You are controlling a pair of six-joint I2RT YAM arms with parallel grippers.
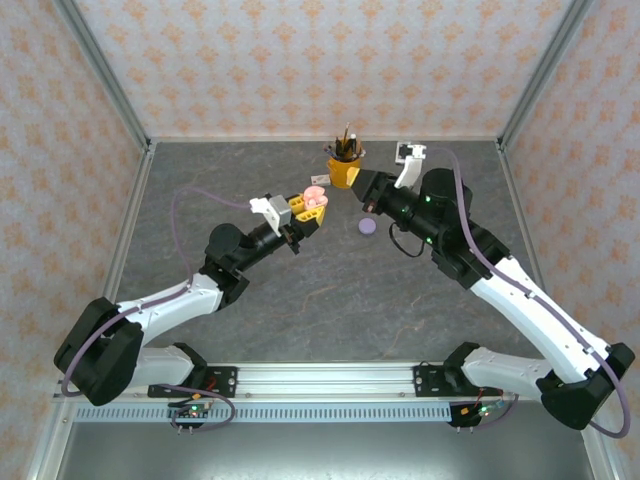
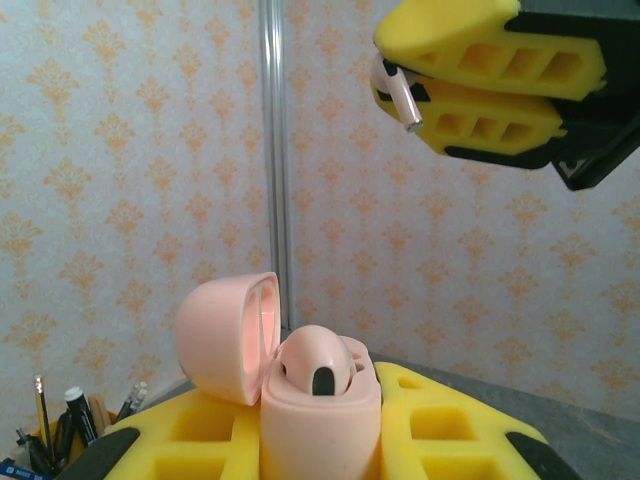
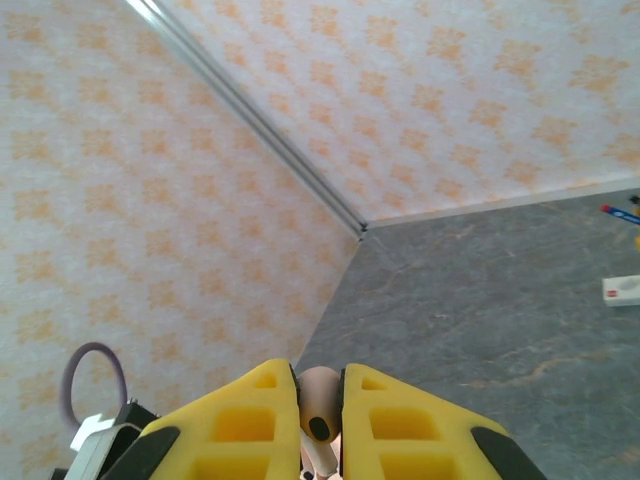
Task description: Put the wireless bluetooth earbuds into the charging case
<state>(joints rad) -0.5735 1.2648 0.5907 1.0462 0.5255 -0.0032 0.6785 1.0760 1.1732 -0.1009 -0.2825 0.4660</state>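
My left gripper point(image 2: 320, 440) is shut on the body of an open pale pink charging case point(image 2: 322, 425), held up off the table with its lid point(image 2: 222, 335) swung back to the left. One pink earbud point(image 2: 318, 365) sits in a case slot. Above and to the right of the case, my right gripper point(image 2: 440, 85) is shut on a second pale pink earbud point(image 2: 398, 95), whose stem pokes out past the fingertips. In the right wrist view this earbud point(image 3: 319, 400) is pinched between the yellow fingers point(image 3: 245, 425). From above, only the left gripper is at the case point(image 1: 316, 197), with the right one apart from it to the right.
A closed lilac round case point(image 1: 367, 227) lies on the grey table right of the held case. A cup of pens point(image 1: 347, 150) stands at the back, just behind the right gripper. A small white item point(image 3: 622, 290) lies farther off. Patterned walls enclose the table.
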